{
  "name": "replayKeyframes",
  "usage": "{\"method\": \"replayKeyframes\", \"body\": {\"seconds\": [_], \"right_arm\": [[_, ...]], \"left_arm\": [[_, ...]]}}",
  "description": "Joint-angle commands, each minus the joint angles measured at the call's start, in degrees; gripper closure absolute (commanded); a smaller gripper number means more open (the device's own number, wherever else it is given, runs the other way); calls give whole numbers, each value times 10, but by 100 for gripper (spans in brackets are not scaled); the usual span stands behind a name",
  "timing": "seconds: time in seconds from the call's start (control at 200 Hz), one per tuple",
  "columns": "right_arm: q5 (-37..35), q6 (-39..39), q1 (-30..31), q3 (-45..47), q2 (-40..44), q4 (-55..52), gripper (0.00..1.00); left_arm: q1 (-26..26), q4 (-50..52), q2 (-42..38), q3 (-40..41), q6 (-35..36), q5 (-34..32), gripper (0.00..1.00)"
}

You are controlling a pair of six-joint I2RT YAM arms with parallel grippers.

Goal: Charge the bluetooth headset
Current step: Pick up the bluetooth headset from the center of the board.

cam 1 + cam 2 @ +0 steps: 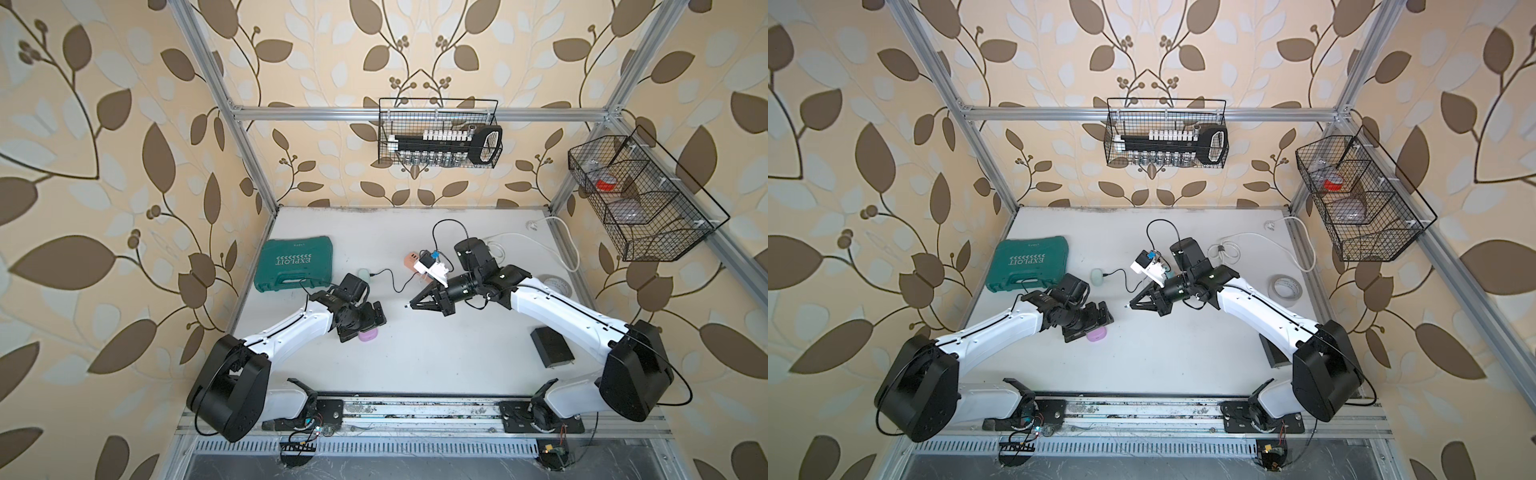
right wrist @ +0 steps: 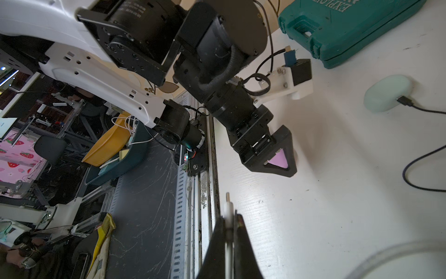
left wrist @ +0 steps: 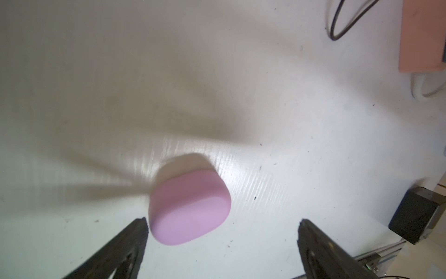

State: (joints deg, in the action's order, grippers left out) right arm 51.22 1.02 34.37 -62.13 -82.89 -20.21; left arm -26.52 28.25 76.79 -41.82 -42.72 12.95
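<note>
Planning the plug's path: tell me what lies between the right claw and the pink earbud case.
Bare table, then the open left claw's finger in front of the pink earbud case, per the right wrist view.

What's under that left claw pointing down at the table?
A small pink case lies on the white table under the open left gripper. In both top views the gripper covers most of it; only a pink edge shows.
</note>
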Motion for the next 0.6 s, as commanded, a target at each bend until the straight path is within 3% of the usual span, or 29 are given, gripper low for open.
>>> {"method": "replayKeyframes", "body": {"seconds": [0.0, 0.36, 0.595], "right_arm": [[8, -8, 0, 10, 10, 12, 94], [14, -8, -1, 17, 6, 19, 94], [15, -11, -1, 17, 8, 25, 94]], "left_arm": [[2, -17, 28, -36, 38, -13, 1], [0, -10, -12, -10, 33, 27, 4], [0, 17, -45, -2, 29, 0, 4]]}}
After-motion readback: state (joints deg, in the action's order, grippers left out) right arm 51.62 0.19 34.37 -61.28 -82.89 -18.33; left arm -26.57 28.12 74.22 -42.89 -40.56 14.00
